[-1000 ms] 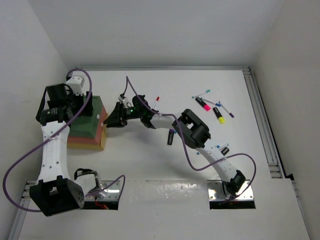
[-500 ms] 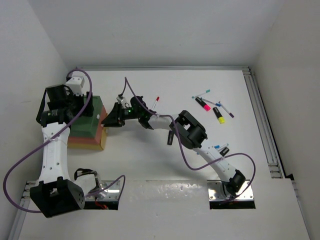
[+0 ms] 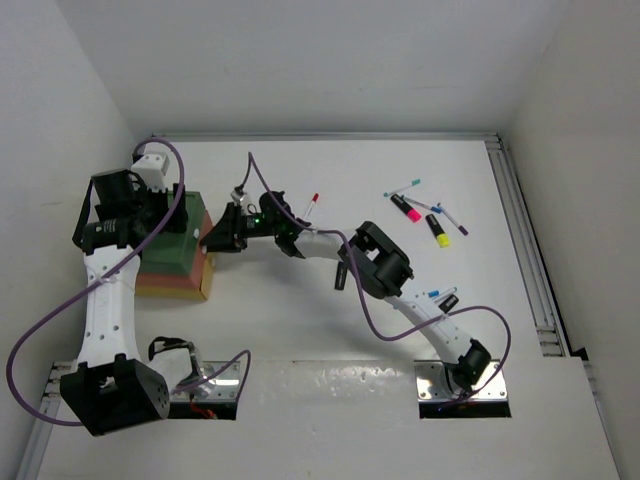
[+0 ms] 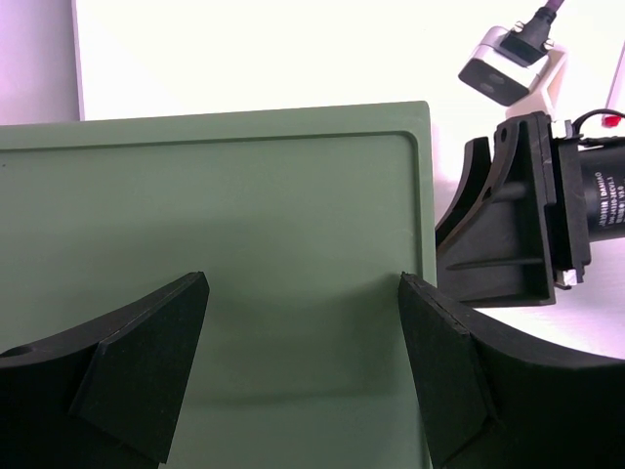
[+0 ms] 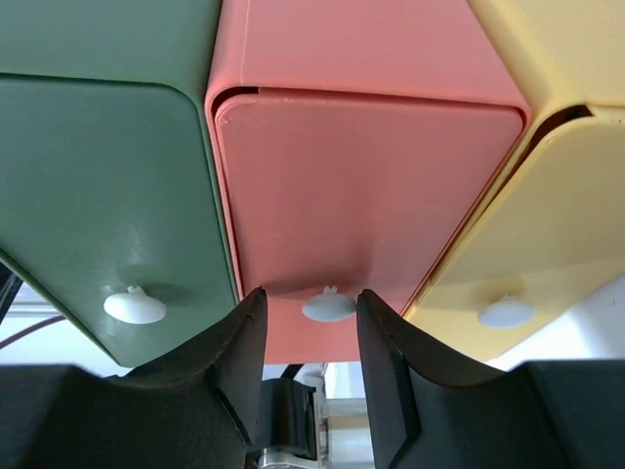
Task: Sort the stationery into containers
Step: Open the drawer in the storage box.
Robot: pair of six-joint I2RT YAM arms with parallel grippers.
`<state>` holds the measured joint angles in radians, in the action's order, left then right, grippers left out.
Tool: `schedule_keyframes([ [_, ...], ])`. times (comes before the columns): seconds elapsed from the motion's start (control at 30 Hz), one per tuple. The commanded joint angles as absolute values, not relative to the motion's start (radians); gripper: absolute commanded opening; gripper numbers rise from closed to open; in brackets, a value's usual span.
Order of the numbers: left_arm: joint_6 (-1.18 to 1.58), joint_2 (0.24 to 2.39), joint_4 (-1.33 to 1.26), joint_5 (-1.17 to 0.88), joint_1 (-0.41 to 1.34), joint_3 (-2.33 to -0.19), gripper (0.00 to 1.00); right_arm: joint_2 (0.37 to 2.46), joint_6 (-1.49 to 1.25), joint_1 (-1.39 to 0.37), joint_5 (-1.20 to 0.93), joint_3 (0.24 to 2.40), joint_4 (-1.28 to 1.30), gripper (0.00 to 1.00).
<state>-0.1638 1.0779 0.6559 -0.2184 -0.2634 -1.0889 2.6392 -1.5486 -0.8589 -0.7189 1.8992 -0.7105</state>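
The containers (image 3: 178, 262) are a stack at the left: green on top, red-orange, then yellow at the bottom. In the right wrist view their three fronts each carry a white knob. My right gripper (image 5: 309, 308) is open, its jaws on either side of the red container's knob (image 5: 328, 306), which lies close to the right jaw. From overhead that gripper (image 3: 212, 240) sits at the stack's right face. My left gripper (image 4: 303, 288) hangs open over the green top (image 4: 244, 205), holding nothing. Stationery lies loose at the back right: pens and highlighters (image 3: 430, 215).
A red-capped pen (image 3: 313, 205) lies behind the right arm, and a dark pen (image 3: 341, 275) lies under its forearm. More pens (image 3: 440, 296) lie near the right arm's lower link. Walls close in on the left and back; a metal rail (image 3: 525, 240) runs along the right.
My right gripper has slid a little left, up against the stack's front. Left arm unchanged.
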Motion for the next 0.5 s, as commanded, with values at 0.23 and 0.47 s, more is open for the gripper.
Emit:
schedule_keyframes([
  [0.23,-0.186,1.101,0.805,-0.199,-0.270,-1.032,0.86,2.658,-1.585,-0.888,-0.707,1.936,-0.819,0.38],
  [0.47,-0.183,1.101,0.802,-0.201,-0.270,-1.026,0.86,2.655,-1.589,-0.890,-0.707,1.936,-0.833,0.20],
])
